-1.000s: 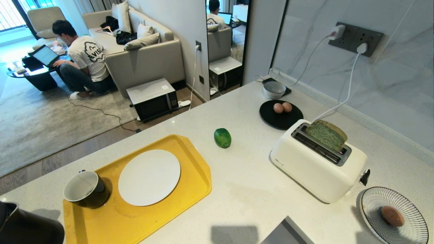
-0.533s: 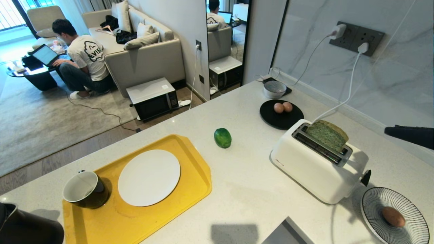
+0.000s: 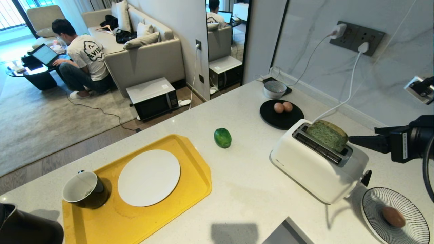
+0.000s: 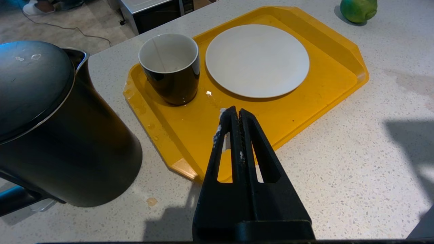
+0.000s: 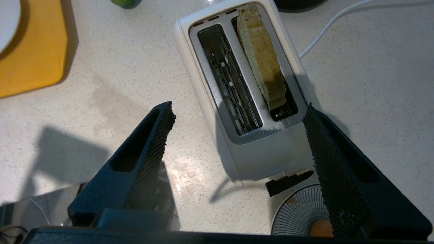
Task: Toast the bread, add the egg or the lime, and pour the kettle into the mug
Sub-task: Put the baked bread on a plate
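At the countertop's [image 3: 244, 189] near left corner the matte black kettle [image 4: 57, 128] with its domed lid was seen, just beside the yellow plastic tray [image 3: 190, 183]. On the tray's left end the mug [image 3: 86, 189] stood, glossy black outside and white inside, with nothing visible in it; beside it a flat round white plate [image 3: 149, 178] lay bare. The left gripper [image 4: 236, 113] was held above the tray's near edge, its fingers pressed together on nothing. The glossy green lime [image 3: 222, 138] was found on the speckled stone past the tray's far right corner. Toward the far edge a small grey bowl [image 3: 274, 89] was set, and in front of it a round black plate [image 3: 281, 115] carrying two smooth pinkish-brown eggs [image 3: 283, 107]. The glossy white toaster [image 3: 315, 166] stood near the right edge, the green bread [image 3: 327, 135] sticking up from its rear slot while the front slot was seen empty. The right gripper [image 5: 237, 117] was poised above the toaster's lever end, its textured fingers spread wide and holding nothing. At the near right corner a striped round dish [image 3: 373, 203] held one more brown egg [image 3: 393, 217].
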`<state>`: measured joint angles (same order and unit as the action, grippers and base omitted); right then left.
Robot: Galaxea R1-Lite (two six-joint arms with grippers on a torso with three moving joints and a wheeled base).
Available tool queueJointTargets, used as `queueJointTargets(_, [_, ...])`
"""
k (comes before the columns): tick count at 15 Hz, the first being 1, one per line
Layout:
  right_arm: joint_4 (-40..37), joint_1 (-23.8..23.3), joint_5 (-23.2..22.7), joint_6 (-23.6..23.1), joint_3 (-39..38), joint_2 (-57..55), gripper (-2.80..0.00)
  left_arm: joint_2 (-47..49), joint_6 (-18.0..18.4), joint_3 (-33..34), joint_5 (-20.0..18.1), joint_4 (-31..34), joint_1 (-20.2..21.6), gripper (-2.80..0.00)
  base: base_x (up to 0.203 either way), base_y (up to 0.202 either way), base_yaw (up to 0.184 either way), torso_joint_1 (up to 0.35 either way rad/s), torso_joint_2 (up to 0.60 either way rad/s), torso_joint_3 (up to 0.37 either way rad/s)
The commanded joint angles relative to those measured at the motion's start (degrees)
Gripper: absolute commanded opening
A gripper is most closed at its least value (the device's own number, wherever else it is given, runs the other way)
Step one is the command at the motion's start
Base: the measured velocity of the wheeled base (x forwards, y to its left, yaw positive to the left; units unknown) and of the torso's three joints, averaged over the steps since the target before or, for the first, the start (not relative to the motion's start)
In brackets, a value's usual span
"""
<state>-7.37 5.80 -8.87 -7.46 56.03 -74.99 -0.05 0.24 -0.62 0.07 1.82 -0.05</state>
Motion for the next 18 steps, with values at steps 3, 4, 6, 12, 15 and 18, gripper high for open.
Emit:
queueJointTargets(3, [0.2, 0.0, -0.1, -3.2, 3.2, -6.5, 0.00, 0.0, 0.0, 0.0, 0.0, 0.0, 0.0, -2.80, 0.000, 0.000, 0.000, 0.000, 0.00, 0.000])
queueJointTargets(4, [0.3, 0.0, -0.1, -3.3, 3.8, -7.6, 0.00, 0.0, 0.0, 0.0, 0.0, 0.0, 0.0, -2.80, 0.000, 0.000, 0.000, 0.000, 0.00, 0.000])
queueJointTargets(6, [0.4, -0.6, -0.1, -4.4, 4.6, -9.6, 0.00, 0.0, 0.0, 0.0, 0.0, 0.0, 0.0, -2.80, 0.000, 0.000, 0.000, 0.000, 0.00, 0.000])
queueJointTargets(12, [0.5, -3.5, -0.3, -6.2, 6.8, -14.8, 0.00, 0.0, -0.1, 0.0, 0.0, 0.0, 0.0, -2.80, 0.000, 0.000, 0.000, 0.000, 0.00, 0.000])
queueJointTargets(15, [0.5, -3.5, -0.3, -6.4, 8.2, -16.2, 0.00, 0.0, 0.0, 0.0, 0.0, 0.0, 0.0, -2.80, 0.000, 0.000, 0.000, 0.000, 0.00, 0.000])
queueJointTargets(18, [0.5, -3.5, -0.4, -8.9, 8.8, -17.2, 0.00, 0.0, 0.0, 0.0, 0.0, 0.0, 0.0, -2.80, 0.000, 0.000, 0.000, 0.000, 0.00, 0.000])
